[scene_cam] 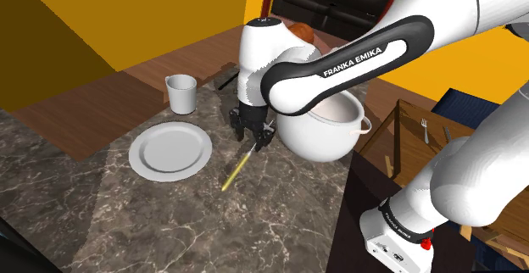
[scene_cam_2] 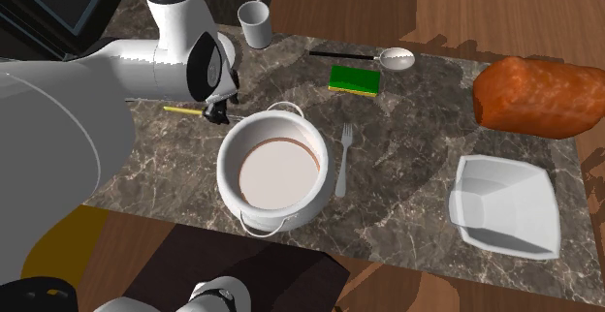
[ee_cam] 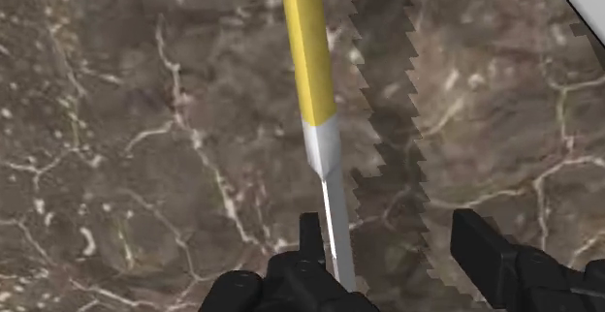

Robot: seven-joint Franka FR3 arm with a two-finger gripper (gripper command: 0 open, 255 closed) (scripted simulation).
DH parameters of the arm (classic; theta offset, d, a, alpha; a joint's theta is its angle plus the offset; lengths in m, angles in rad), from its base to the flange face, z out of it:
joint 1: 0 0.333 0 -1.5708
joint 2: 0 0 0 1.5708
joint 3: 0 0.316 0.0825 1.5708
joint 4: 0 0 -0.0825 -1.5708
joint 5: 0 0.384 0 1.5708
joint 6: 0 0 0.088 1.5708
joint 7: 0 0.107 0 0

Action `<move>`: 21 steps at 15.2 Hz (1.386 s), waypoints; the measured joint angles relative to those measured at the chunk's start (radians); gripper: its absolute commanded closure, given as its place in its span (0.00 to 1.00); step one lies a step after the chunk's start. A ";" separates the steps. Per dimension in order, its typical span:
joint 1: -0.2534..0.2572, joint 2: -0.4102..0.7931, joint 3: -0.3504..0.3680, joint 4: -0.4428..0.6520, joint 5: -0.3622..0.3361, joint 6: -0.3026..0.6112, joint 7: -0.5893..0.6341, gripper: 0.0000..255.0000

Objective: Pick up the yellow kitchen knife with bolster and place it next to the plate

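Note:
The knife [ee_cam: 312, 44] has a yellow handle, a silver bolster and a thin blade, and it lies on the dark marble counter. Its blade runs between my gripper's [ee_cam: 393, 234] two black fingers, close against one finger [ee_cam: 310, 237] and well apart from the other, so the fingers stand apart and do not clasp it. In the shoulder view my gripper [scene_cam: 253, 141] sits low over the blade end, and the yellow handle [scene_cam: 236, 171] points toward the front edge. The white plate [scene_cam: 169, 150] lies just to the shoulder view's left of the knife. The handle [scene_cam_2: 182, 110] also sticks out beside the gripper [scene_cam_2: 215, 116].
A large white pot [scene_cam: 326, 127] stands close to the right of the gripper. A white cup [scene_cam: 180, 93] sits behind the plate. Farther along the counter are a fork [scene_cam_2: 342, 160], a green sponge [scene_cam_2: 355, 79], a spoon [scene_cam_2: 388, 59], a brown loaf [scene_cam_2: 538, 97] and a white square bowl [scene_cam_2: 504, 203].

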 measured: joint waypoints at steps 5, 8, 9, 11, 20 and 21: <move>0.000 0.000 0.000 0.000 0.000 0.000 0.000 1.00; 0.000 0.000 0.000 0.000 0.000 0.000 0.000 1.00; 0.000 0.000 0.000 0.000 0.000 0.000 0.000 1.00; 0.000 -0.010 0.001 0.007 0.006 -0.016 -0.003 1.00; -0.002 -0.074 -0.001 0.053 0.038 -0.120 -0.028 0.00; -0.002 -0.074 -0.002 0.053 0.038 -0.120 -0.028 0.00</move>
